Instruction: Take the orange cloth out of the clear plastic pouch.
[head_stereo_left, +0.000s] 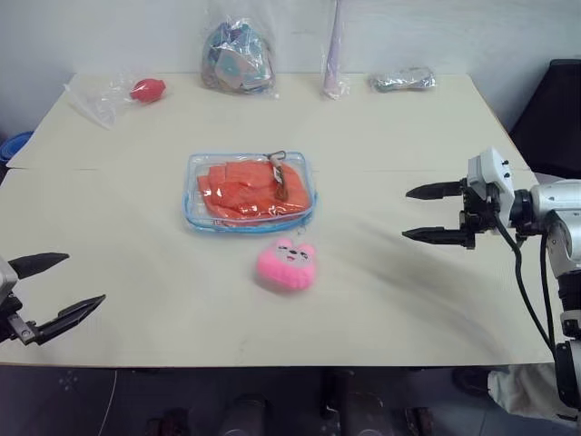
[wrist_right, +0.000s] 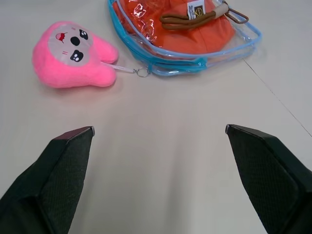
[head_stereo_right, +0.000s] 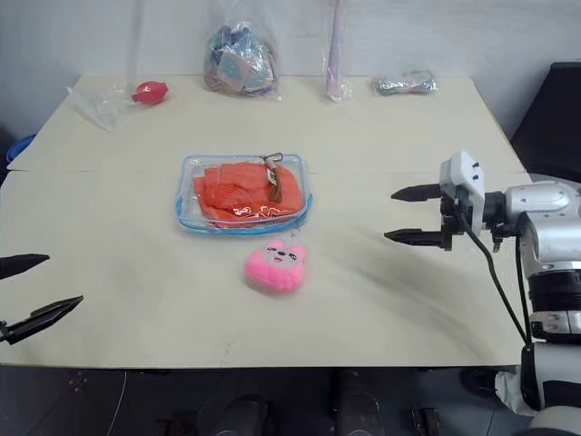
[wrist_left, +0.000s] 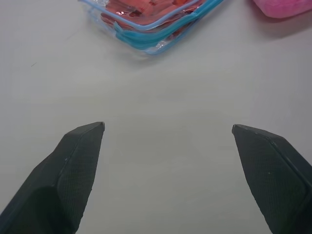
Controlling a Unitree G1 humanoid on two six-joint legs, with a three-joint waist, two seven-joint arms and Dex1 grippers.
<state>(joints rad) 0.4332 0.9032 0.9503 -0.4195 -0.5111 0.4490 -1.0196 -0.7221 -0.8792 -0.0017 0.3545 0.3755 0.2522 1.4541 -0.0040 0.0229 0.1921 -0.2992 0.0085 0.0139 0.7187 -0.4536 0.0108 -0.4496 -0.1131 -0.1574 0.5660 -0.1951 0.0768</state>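
On the table, one clear plastic pouch holds one folded orange cloth; one fuzzy pink plush lies just beside it; left hand and right hand spread wide, empty.

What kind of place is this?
Probably a robot test bench, not a home: a bare table against a plain wall, with bagged items in a row at the back and one pouch mid-table.

Clear plastic pouch with light-blue zipper trim lies flat mid-table before you, folded orange cloth inside, pink plush charm tethered to its near edge.
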